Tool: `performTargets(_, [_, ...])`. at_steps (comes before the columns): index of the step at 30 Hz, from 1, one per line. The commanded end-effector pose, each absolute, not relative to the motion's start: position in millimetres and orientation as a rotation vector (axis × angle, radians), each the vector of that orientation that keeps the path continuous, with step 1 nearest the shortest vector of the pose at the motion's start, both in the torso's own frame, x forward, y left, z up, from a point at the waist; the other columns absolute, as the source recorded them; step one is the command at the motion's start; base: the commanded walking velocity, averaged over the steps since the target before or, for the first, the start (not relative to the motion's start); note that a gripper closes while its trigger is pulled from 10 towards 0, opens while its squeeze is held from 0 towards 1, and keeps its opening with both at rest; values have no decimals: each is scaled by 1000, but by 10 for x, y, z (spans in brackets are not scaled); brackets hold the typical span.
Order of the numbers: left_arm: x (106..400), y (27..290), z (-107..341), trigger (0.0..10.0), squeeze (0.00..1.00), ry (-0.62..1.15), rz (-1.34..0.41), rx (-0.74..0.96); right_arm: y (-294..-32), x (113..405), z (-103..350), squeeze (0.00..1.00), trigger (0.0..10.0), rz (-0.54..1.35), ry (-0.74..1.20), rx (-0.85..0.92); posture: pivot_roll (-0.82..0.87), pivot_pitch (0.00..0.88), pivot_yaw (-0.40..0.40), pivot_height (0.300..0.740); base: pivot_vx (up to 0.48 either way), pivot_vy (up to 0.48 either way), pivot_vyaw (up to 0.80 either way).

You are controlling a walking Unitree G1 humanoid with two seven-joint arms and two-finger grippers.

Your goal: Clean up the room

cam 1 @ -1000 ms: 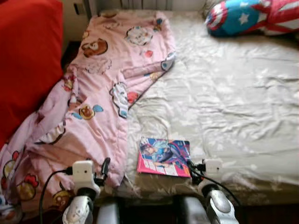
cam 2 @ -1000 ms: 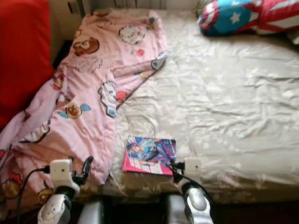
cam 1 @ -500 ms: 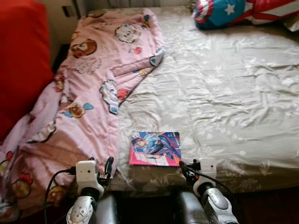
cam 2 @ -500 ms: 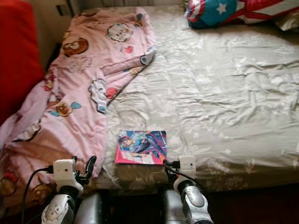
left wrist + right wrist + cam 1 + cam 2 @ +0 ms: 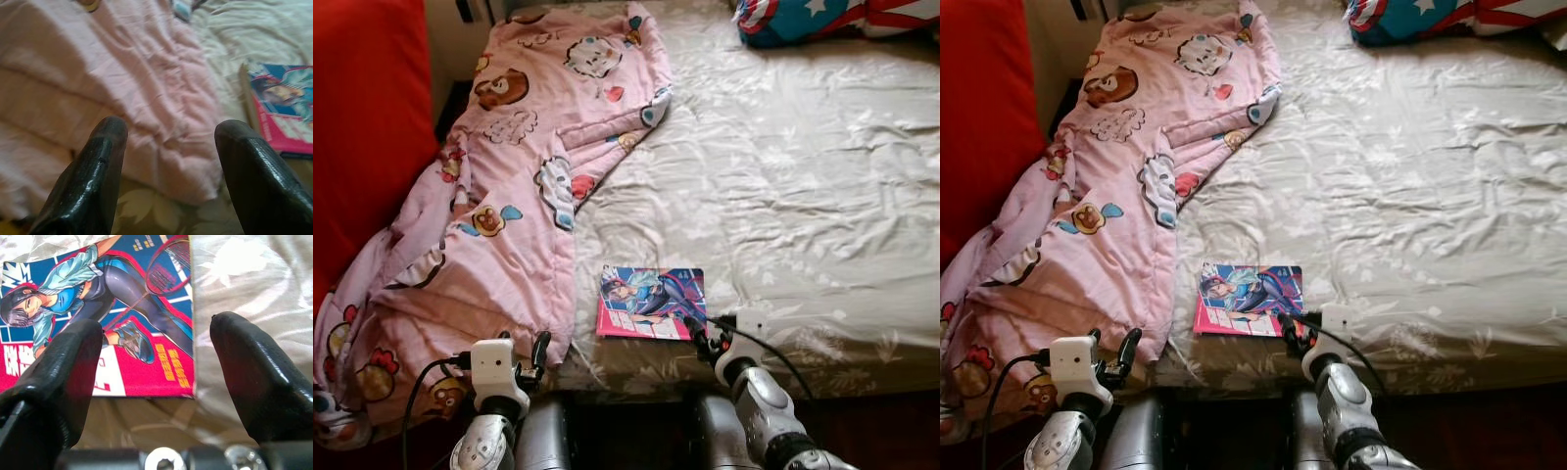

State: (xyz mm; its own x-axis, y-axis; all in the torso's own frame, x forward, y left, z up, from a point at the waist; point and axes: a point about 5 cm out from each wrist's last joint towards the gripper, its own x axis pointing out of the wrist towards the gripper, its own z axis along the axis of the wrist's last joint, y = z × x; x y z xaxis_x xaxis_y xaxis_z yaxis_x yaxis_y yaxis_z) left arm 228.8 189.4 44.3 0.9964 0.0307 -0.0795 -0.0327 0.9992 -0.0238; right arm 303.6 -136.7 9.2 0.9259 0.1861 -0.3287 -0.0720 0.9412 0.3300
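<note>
Red cushion (image 5: 362, 127) beside bed (image 5: 803, 196)

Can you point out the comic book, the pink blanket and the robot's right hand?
comic book (image 5: 651, 303), left eye view, cover middle.
pink blanket (image 5: 509, 245), left eye view, its middle.
right hand (image 5: 151, 377), right wrist view, between fingertips.

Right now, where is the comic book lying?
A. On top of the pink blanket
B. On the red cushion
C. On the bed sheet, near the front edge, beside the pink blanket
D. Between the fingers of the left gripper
C: the comic book lies flat on the beige bed sheet, near its front edge, just beside the pink blanket, with the open right gripper at its near corner.
</note>
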Motion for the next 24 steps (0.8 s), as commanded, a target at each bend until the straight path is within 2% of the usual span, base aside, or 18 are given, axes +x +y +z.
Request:
performTargets(1, [2199,1953,410,10000,0,113,38,2,-1328,3027,65,0,10000,114,393,359,53,263,50,605,0,0,0])
performTargets(14, [1984,2152,465,10000,0,150,52,60,-1377,3065,87,0,10000,45,393,412,122,297,99,605,0,0,0])
performTargets(24, [1917,2192,531,10000,0,162,35,87,-1351,3001,22,0,10000,22,408,465,148,314,132,605,0,0,0])
